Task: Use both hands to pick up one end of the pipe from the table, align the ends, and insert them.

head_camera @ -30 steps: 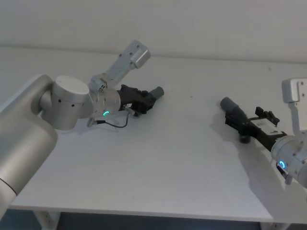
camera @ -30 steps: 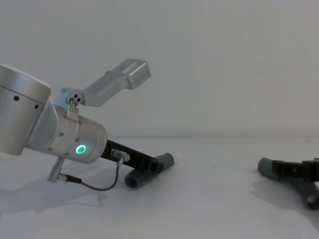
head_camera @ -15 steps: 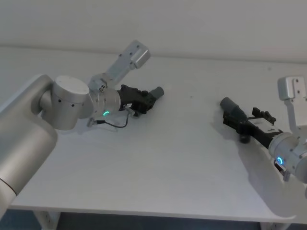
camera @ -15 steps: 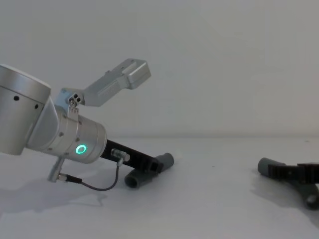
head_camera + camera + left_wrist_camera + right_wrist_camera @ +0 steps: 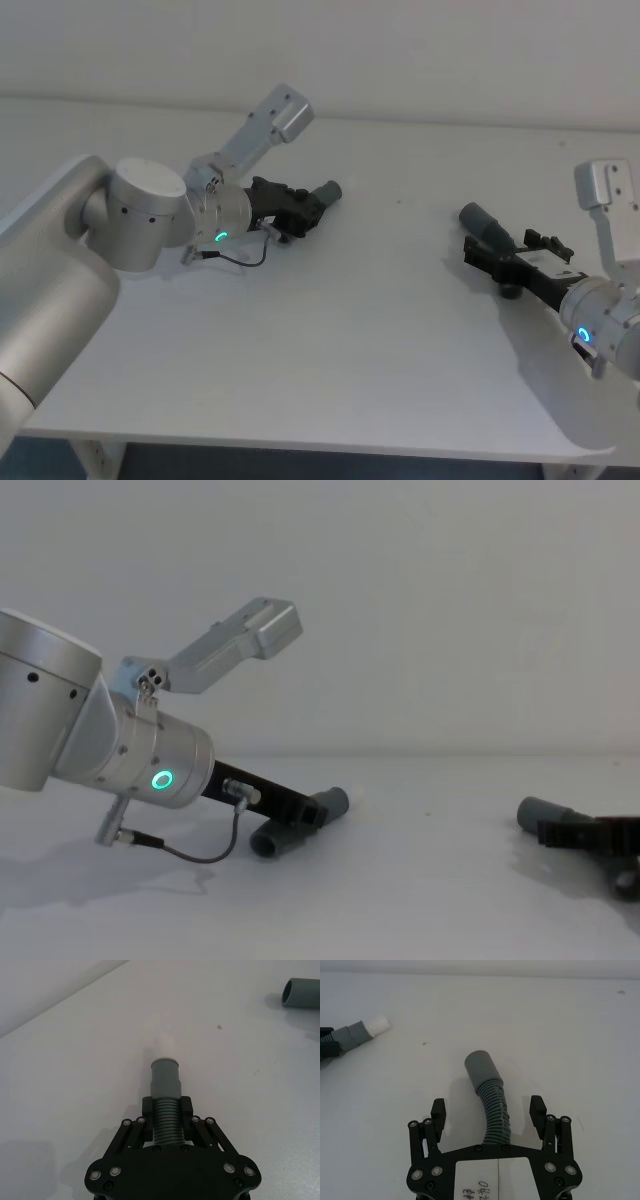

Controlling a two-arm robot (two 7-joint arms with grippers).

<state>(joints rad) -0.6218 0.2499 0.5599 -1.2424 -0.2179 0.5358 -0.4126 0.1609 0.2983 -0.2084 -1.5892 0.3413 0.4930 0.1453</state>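
Note:
My left gripper (image 5: 165,1119) lies low on the white table (image 5: 350,330) at the back left, shut on the ribbed part of one pipe piece (image 5: 165,1080). Its grey cuff (image 5: 328,190) and white spigot (image 5: 165,1042) stick out past the fingers. The other pipe piece (image 5: 492,1105) lies on the table at the right, its cuff (image 5: 478,217) pointing toward the left piece. My right gripper (image 5: 487,1108) is open and straddles that piece's ribbed part, one finger on each side, not touching it. From the chest view the left gripper (image 5: 305,815) and right cuff (image 5: 540,810) show side-on.
A pale wall (image 5: 420,50) runs behind the table. Bare white tabletop lies between the two pipe pieces. The table's front edge (image 5: 300,447) runs along the bottom of the head view. A thin black cable (image 5: 190,855) loops from the left wrist.
My right gripper has come down a little over the right pipe piece, so its open fingers now flank the ribbed part. The left arm and its pipe piece have stayed still.

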